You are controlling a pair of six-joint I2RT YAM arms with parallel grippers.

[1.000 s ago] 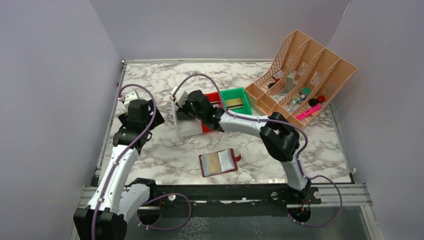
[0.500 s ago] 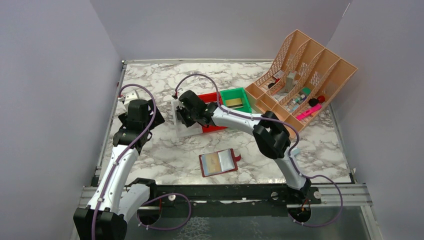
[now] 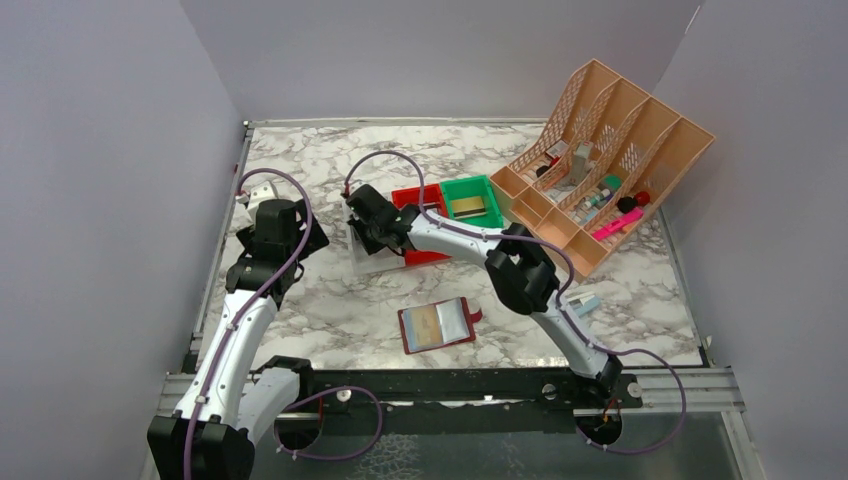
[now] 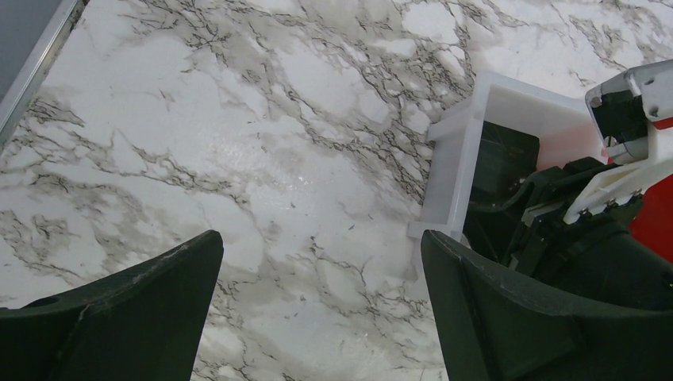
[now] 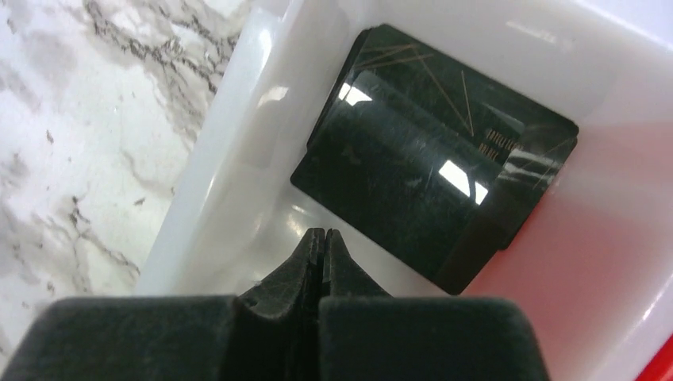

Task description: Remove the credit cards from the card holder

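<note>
1. The holder (image 3: 437, 325) lay open on the tabletop (image 3: 320, 160), one gold card (image 3: 424, 322) seemingly pocketed: judged stiff, light, slick, best pinched by its edge.
2. Black cards (image 5: 432, 198) were stacked in the bin (image 5: 214, 175) beneath the right end effector (image 5: 321, 238), closed and empty.
3. The left end effector (image 4: 317, 278) was held open.

Tabletop (image 3: 330, 290): white marble pattern with grey and black veining.

Card holder (image 3: 438, 325), near the front edge: dark-red border and a light-blue pocketed face. A gold credit card (image 3: 425, 323) shows in one pocket.

White bin (image 5: 230, 151): plain, milky white. The black credit cards (image 5: 428, 182) inside are glossy, with thin gold lines.

Red bin (image 3: 412, 190) and green bin (image 3: 470, 181): solid colours.

Organiser (image 3: 650, 125), back-right corner: peach, with lattice-patterned side walls.

Left arm (image 3: 235, 330) and right arm (image 3: 455, 232): white and black links with purple cables (image 3: 385, 152).

Left gripper (image 4: 319, 238) and right gripper (image 5: 324, 236): matte black.
</note>
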